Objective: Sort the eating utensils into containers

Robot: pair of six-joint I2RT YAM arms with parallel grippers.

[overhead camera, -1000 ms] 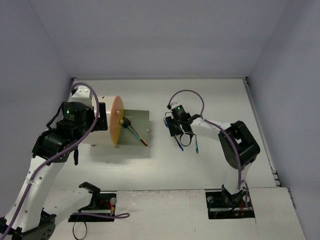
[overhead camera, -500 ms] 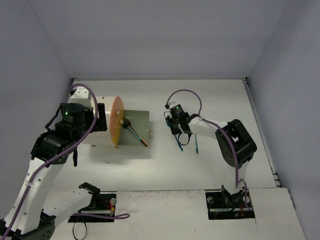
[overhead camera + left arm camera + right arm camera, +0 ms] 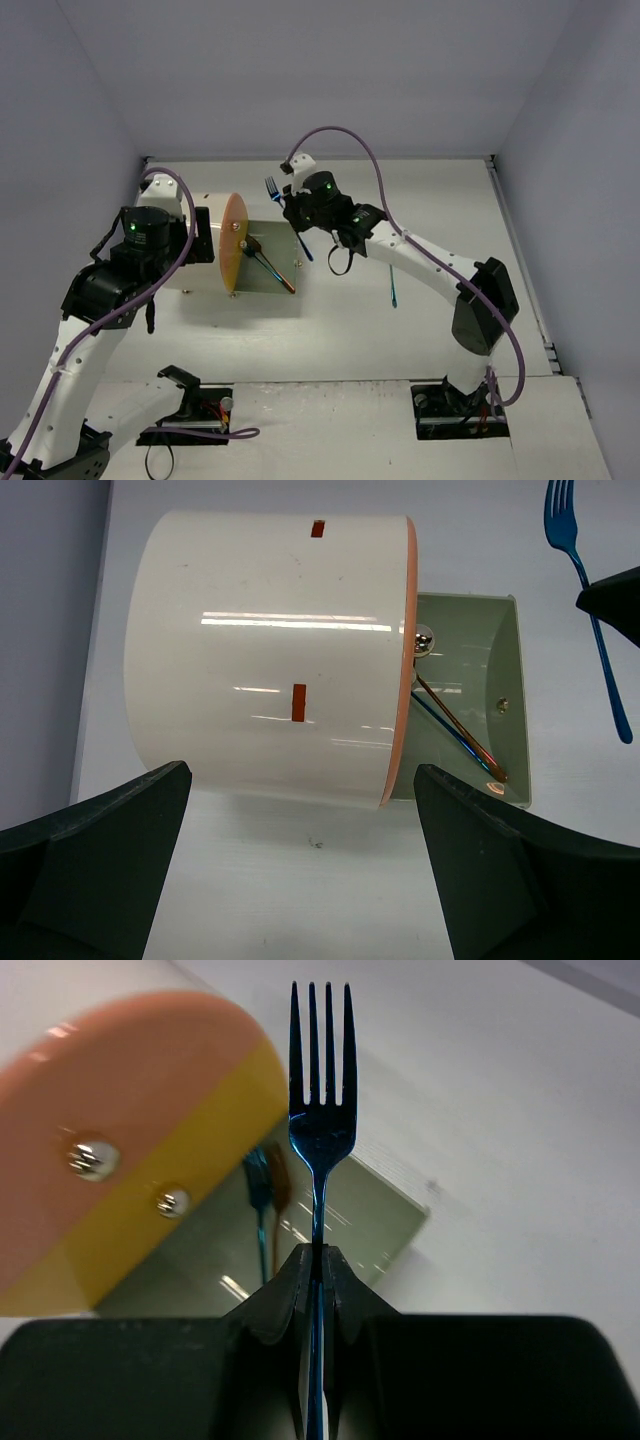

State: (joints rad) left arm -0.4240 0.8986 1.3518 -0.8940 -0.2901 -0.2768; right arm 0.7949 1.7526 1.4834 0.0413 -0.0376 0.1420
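Note:
My right gripper (image 3: 298,216) (image 3: 317,1257) is shut on a metallic blue fork (image 3: 272,188) (image 3: 320,1125) and holds it tines forward above the far edge of the pulled-out grey-green drawer (image 3: 283,298) (image 3: 385,1222). The fork also shows in the left wrist view (image 3: 572,542). The drawer belongs to a cream-white drum cabinet (image 3: 270,660) with a round orange front (image 3: 233,245) (image 3: 120,1100). A copper and a blue utensil (image 3: 270,265) (image 3: 462,738) lie in the drawer. My left gripper (image 3: 196,240) (image 3: 300,830) is open and empty over the drum's near side.
One blue utensil (image 3: 393,286) lies on the white table to the right of the drawer. Silver knobs (image 3: 95,1158) sit on the orange front. Grey walls close in the table at the back and on both sides.

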